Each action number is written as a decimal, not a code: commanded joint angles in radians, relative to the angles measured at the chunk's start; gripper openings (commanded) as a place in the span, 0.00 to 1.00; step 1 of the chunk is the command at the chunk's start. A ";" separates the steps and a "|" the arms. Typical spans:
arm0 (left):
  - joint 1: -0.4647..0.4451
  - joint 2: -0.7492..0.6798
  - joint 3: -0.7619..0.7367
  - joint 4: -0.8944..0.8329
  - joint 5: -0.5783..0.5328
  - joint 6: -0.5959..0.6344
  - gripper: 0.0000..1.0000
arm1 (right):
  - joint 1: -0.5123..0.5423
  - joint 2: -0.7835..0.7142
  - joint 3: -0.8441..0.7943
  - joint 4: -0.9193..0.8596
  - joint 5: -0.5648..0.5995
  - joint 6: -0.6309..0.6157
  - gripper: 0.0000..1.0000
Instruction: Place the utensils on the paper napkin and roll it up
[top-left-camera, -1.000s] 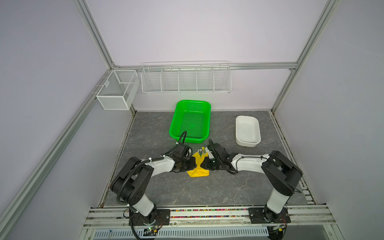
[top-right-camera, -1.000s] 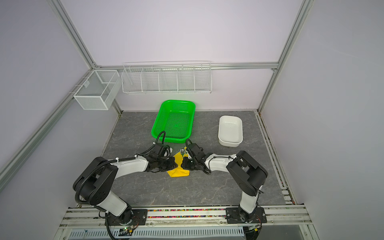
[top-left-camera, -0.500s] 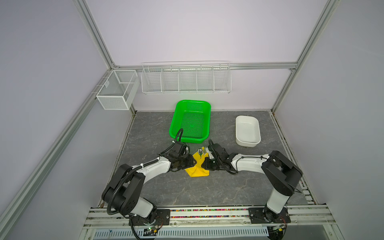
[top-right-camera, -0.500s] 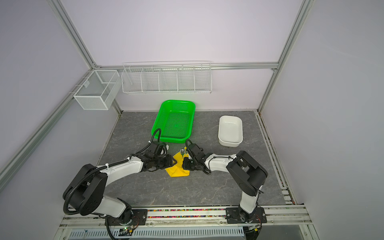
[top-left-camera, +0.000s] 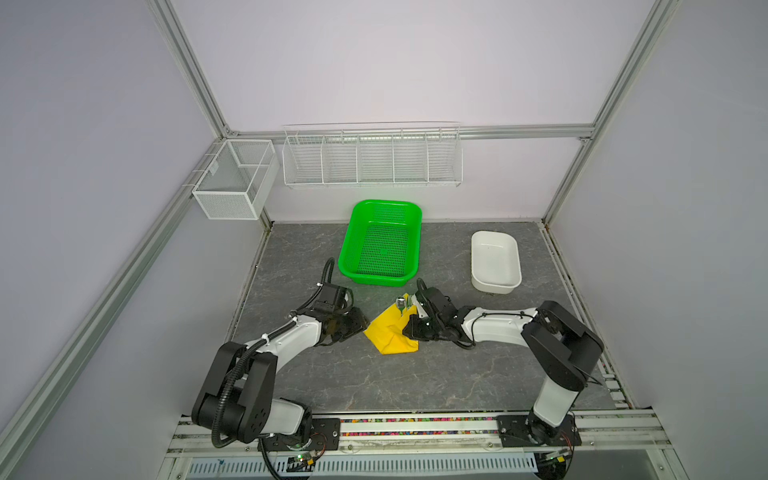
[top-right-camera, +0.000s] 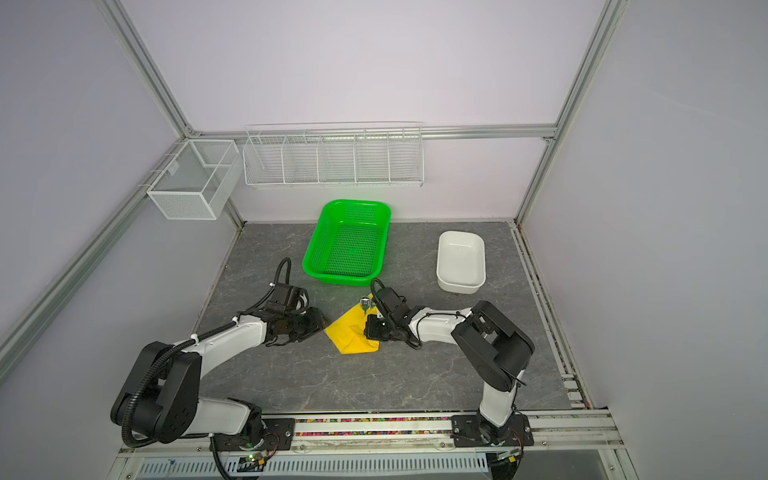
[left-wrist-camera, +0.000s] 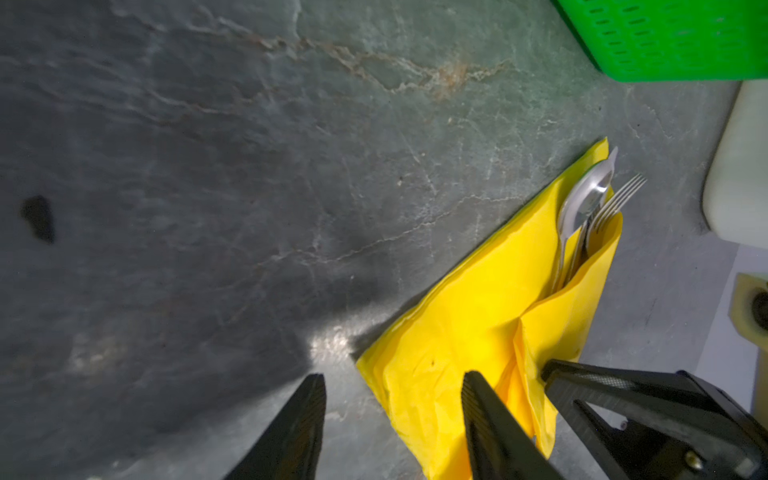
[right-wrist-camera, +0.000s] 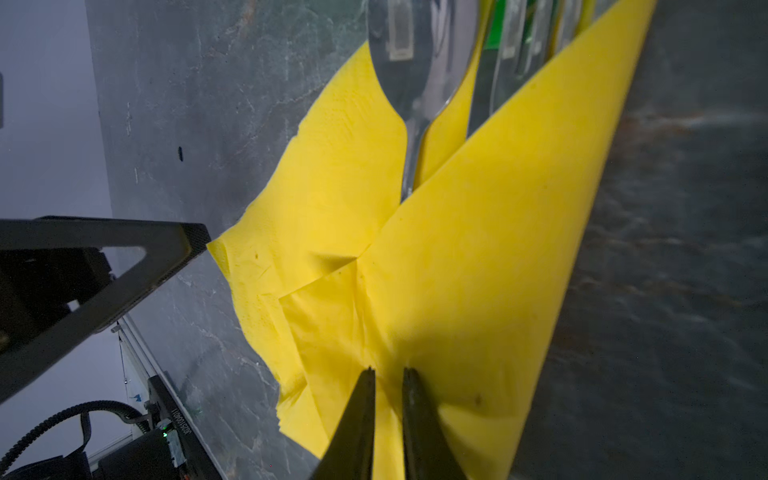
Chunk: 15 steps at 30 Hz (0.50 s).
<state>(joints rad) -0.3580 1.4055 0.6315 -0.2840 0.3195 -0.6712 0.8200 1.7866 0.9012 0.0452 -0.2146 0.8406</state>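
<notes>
Right wrist view: the right gripper (right-wrist-camera: 388, 370), jaws narrow, pinches a folded bright yellow paper napkin (right-wrist-camera: 478, 249) wrapping silver metal utensils (right-wrist-camera: 409, 83). The left gripper (left-wrist-camera: 392, 376) gapes at the napkin's edge.

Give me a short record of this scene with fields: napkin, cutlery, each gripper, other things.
paper napkin: yellow, partly folded over the utensils, on the table
utensils: inside the fold; spoon bowl and fork tines stick out
left gripper: open, at the napkin's corner
right gripper: nearly shut, pinching the folded flap
other things: green basket, white tub, farther back
</notes>
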 joint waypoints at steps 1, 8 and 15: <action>0.006 0.005 -0.050 0.053 0.057 -0.061 0.54 | 0.009 0.024 -0.016 -0.009 0.008 -0.001 0.17; 0.007 0.013 -0.088 0.092 0.061 -0.097 0.49 | 0.010 0.022 -0.016 -0.012 0.009 0.002 0.17; 0.006 0.039 -0.090 0.111 0.059 -0.113 0.45 | 0.010 0.019 -0.008 -0.026 0.013 0.001 0.18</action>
<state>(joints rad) -0.3534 1.4147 0.5636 -0.1619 0.3927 -0.7643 0.8219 1.7866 0.9012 0.0452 -0.2134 0.8406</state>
